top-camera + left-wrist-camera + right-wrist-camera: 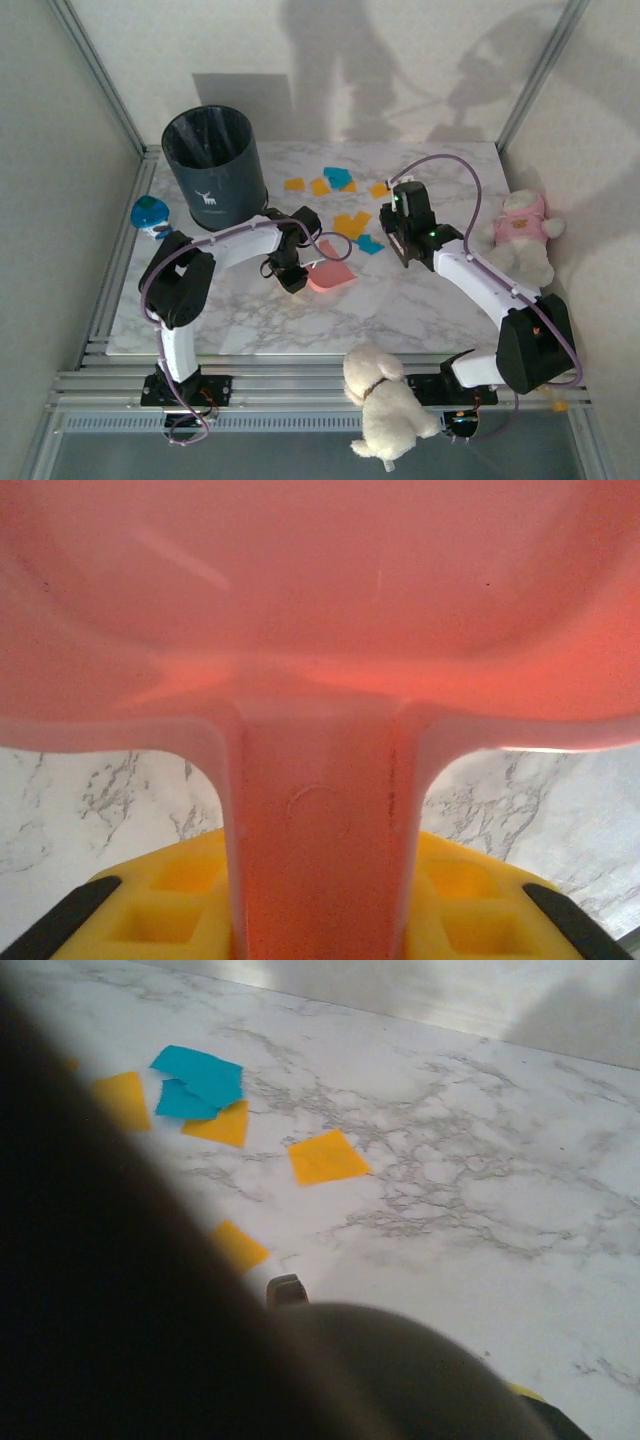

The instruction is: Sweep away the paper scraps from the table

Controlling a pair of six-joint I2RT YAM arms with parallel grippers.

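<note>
Marble worktop, seen from above: the paper scraps, orange-yellow and teal, lie in two loose groups in the upper middle of the frame. One row sits near the far edge, and the other lies just below it towards the centre. All pieces lie flat on the surface.

Left hand: at the centre of the frame, closed on the handle of the pink dustpan. In the left wrist view the handle runs up between the yellow pads, and the pan fills the upper frame. The pan sits just below the nearer group of scraps; contact with them cannot be told.

Right hand: right of centre, beside the scraps, jaws closed. In the right wrist view a dark, blurred mass covers the lower left of the frame; what it is cannot be told. Several orange and teal pieces lie beyond it at upper left.

Other items: a dark grey bin at upper left, a blue-green toy at the left edge, a plush bear in pink at the right edge, and a white plush dog at bottom centre on the rail.
</note>
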